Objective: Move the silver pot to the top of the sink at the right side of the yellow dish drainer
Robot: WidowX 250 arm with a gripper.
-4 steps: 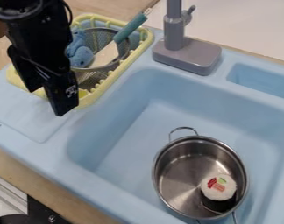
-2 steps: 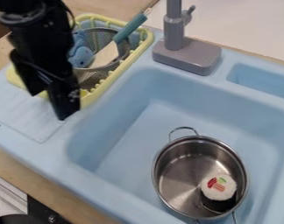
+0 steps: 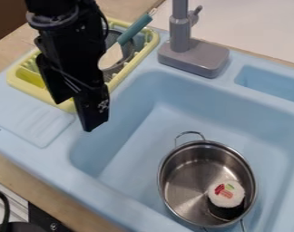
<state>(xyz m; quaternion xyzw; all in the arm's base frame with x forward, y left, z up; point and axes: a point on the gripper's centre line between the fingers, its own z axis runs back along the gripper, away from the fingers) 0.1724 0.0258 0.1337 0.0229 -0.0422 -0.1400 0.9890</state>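
Watching my open, empty end effector point(image 3: 76, 115) swing right from the yellow drainer point(image 3: 150, 41) to the sink point(image 3: 134, 140) edge, closer to the silver pot point(image 3: 188, 183), unmoved in the basin, so grasp's still ahead.

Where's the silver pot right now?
In the camera view, the silver pot is inside the basin of the blue sink, toward the lower right, with the sushi piece in it.
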